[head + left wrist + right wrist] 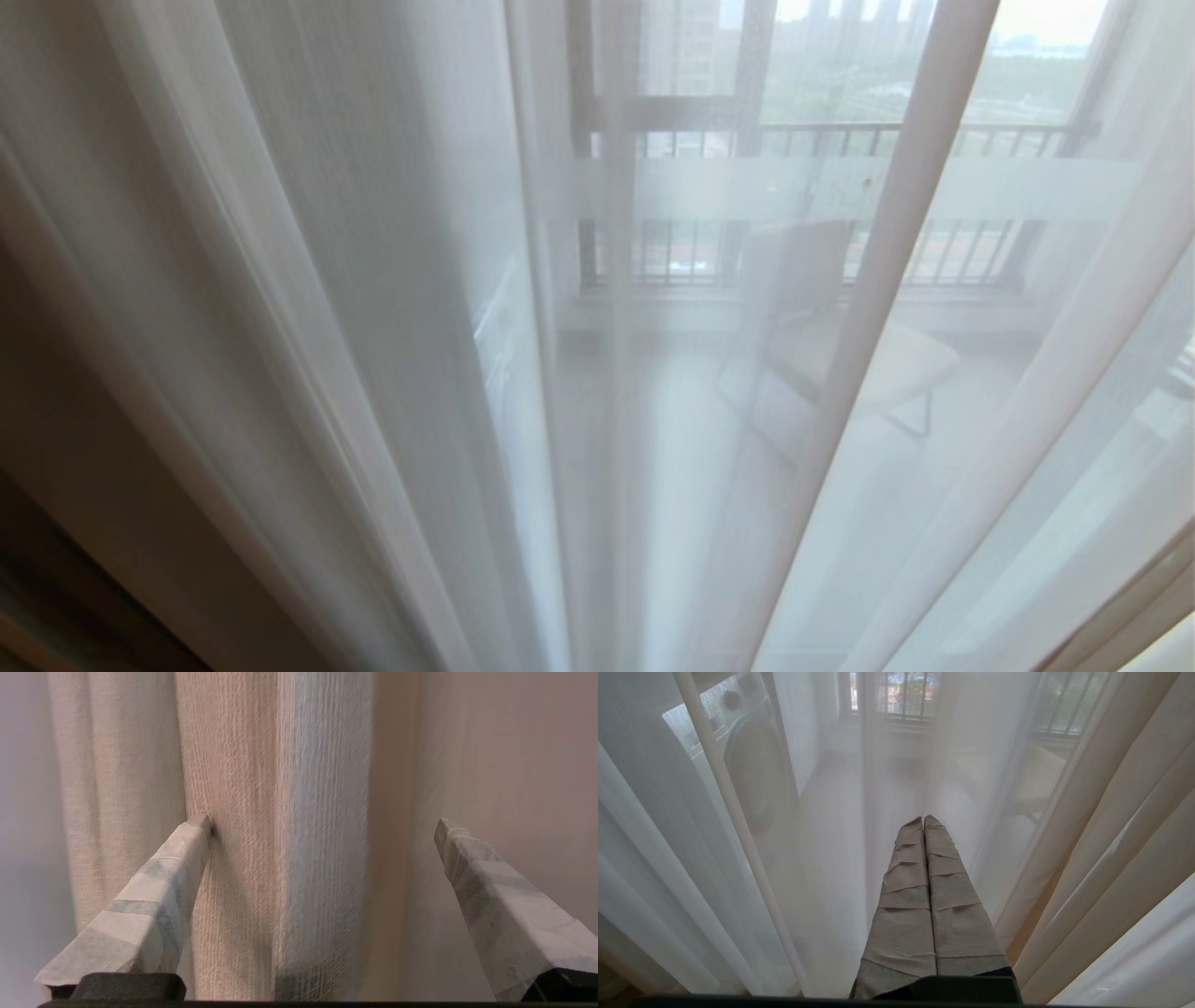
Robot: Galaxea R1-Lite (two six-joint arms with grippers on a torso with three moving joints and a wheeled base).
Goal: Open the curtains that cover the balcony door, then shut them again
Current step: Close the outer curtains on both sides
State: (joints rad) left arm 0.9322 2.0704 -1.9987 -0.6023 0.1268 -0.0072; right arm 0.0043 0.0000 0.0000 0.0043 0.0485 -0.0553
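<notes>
White sheer curtains [392, 308] hang drawn across the whole head view, with the balcony door [597, 187] and its frosted band showing dimly through them; neither arm appears there. The left wrist view shows the thick beige drape [233, 812], its fold standing between the wide-apart fingers of the left gripper [322, 826], one fingertip [198, 828] touching the weave. The right gripper [923, 821] points at the sheers, fingers pressed together, holding nothing. No writing is legible.
</notes>
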